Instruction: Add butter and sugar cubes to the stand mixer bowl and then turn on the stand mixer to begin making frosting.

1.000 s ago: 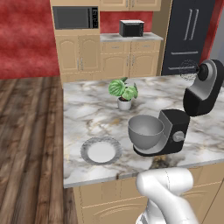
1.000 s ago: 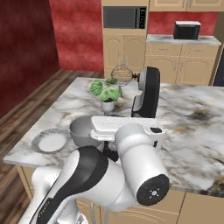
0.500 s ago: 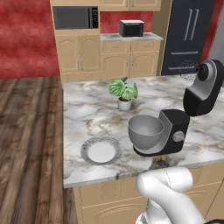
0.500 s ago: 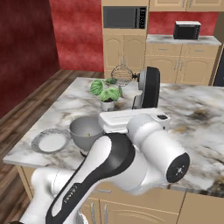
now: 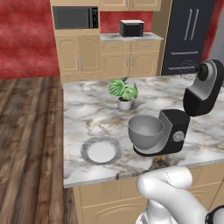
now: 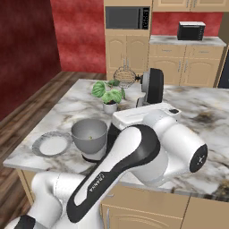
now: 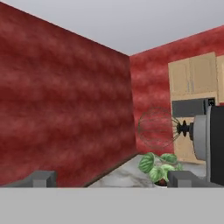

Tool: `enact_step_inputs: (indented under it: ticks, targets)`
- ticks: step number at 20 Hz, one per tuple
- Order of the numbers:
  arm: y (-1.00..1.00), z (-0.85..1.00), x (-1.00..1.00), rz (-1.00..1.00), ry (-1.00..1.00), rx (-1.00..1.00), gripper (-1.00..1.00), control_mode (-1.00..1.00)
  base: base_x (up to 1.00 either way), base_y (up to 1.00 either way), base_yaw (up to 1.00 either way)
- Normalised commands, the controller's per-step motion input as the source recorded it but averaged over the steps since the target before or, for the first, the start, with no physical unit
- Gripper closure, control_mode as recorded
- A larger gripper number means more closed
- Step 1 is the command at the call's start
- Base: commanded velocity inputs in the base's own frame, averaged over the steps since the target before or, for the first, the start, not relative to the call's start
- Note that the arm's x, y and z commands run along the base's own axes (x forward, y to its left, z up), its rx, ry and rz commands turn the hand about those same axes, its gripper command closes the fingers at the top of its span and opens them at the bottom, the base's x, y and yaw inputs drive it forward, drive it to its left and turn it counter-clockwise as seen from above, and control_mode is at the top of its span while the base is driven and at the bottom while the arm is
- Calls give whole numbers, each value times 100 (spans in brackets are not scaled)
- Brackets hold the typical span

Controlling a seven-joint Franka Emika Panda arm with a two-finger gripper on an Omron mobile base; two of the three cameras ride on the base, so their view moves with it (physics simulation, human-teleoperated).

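- My gripper (image 7: 109,179) stands wide open, holding nothing.
- Bowl (image 5: 145,131) loaded; mixer (image 5: 175,131) rigid, heavy. I'd press its small knob (image 5: 177,136).

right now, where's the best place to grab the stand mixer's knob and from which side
Probably pinch the grey knob across its round rim, coming at it from the counter's near edge. It sticks out of the black stand mixer column toward that edge, and the tilted-back head leaves it unobstructed.

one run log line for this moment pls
gripper: open, empty | stand mixer: head tilted up | stand mixer bowl: on base | plate: bare
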Motion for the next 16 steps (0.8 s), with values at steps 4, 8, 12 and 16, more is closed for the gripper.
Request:
enact_step_inputs:
  ticks: [4, 8, 12, 16]
  targets:
    - [-27, 0, 14, 1, -3, -2, -100, -100, 0, 0, 0]
    - [-19, 0, 42, 2, 0, 0, -100, -100, 0, 0, 0]
    - [-10, 0, 45, 5, 0, 0, -100, -100, 0, 0, 0]
    - [-13, 0, 40, 7, -2, 0, -100, -100, 0, 0, 0]
